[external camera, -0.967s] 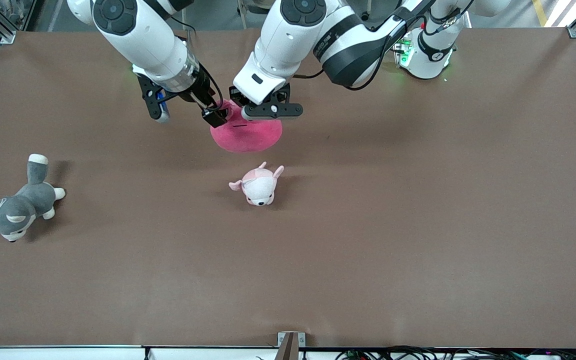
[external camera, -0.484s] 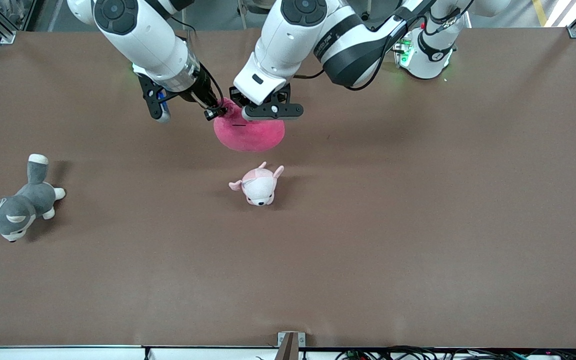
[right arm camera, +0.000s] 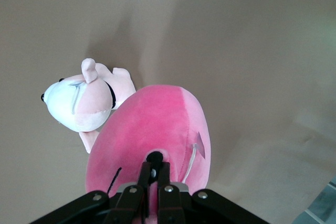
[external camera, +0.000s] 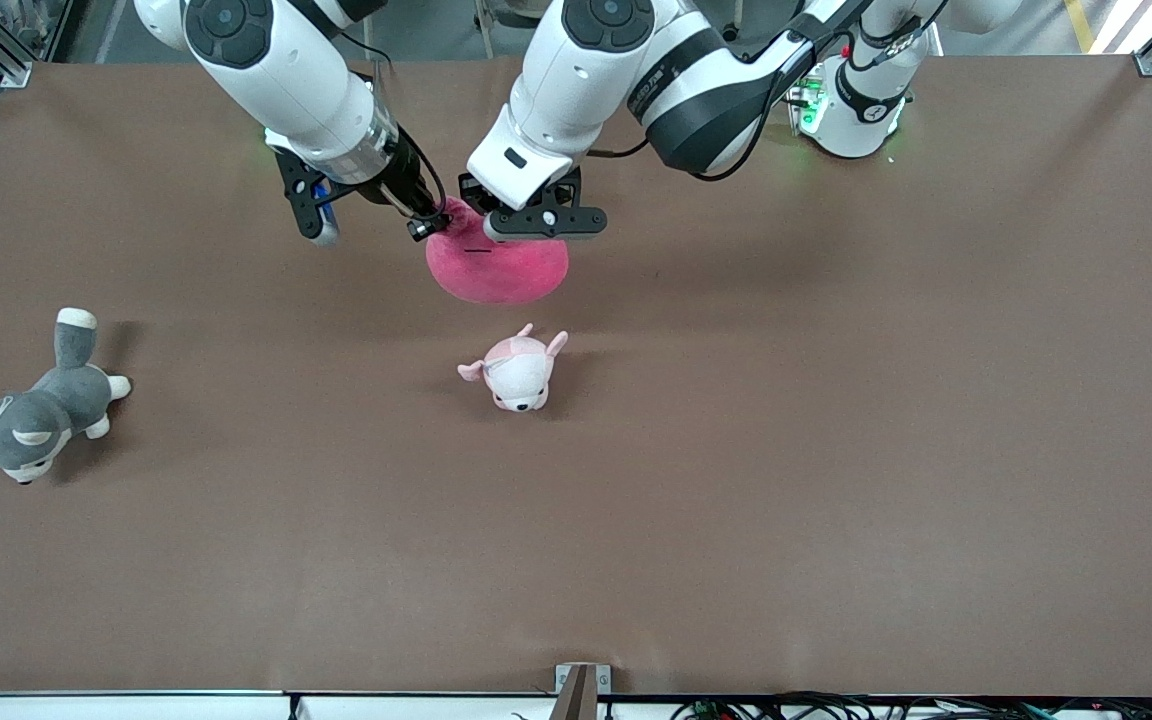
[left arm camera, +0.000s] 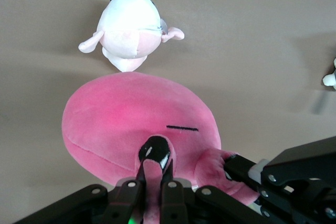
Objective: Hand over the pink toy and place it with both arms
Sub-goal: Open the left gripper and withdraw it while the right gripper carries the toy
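Both arms' jaws pinch pink toy [external camera: 497,268].

A: Right hand [external camera: 426,226] has barely moved; a second ago its jaws stood open, at the pink toy's [external camera: 496,270] nine o'clock edge. Now its fingers pinch shut on a tuft of plush.

B: And the pink toy has shifted slightly. Its body has slid a touch toward three o'clock, over the counter [external camera: 836,400].

A: The shape has changed too: rounder and fuller along the six o'clock side.

B: Most of that came in the first half second; since then the toy has only crept back toward nine.
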